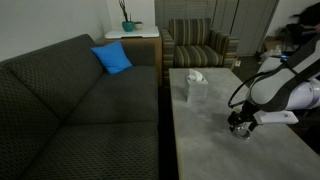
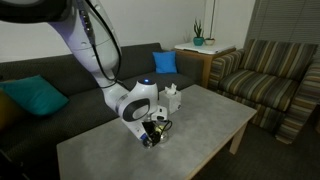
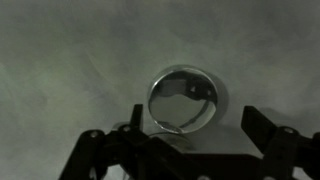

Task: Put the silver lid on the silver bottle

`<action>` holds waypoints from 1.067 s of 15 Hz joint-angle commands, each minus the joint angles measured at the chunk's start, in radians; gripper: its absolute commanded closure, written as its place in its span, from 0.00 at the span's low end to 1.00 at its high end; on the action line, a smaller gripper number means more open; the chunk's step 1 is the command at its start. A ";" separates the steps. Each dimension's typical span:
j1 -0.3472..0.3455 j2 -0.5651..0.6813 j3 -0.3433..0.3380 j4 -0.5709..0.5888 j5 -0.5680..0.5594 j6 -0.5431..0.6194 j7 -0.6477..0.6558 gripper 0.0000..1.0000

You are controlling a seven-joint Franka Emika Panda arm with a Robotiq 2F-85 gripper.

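Observation:
The wrist view looks straight down on the silver lid (image 3: 187, 100), a round shiny metal cap lying on the grey table. My gripper (image 3: 198, 122) is open, with one dark finger on each side of the lid's near edge and touching nothing. In both exterior views the gripper (image 1: 240, 126) (image 2: 152, 136) hangs low over the table, pointing down, and the lid shows beneath it. The silver bottle shows partly, behind the gripper.
A white tissue box (image 1: 195, 86) (image 2: 172, 99) stands on the table (image 1: 200, 140) beyond the gripper. A dark sofa (image 1: 70, 110) with a blue cushion (image 1: 112, 58) runs along one table edge. A striped armchair (image 2: 270, 75) stands past the far end.

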 commanded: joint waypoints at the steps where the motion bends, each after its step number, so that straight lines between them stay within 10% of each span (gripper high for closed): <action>1: 0.027 0.000 -0.035 0.019 0.026 -0.056 0.050 0.00; 11: 0.057 0.000 -0.061 0.045 0.023 -0.141 0.119 0.02; 12: 0.059 0.000 -0.066 0.050 0.023 -0.143 0.127 0.24; 16: 0.078 0.000 -0.087 0.056 0.020 -0.155 0.161 0.35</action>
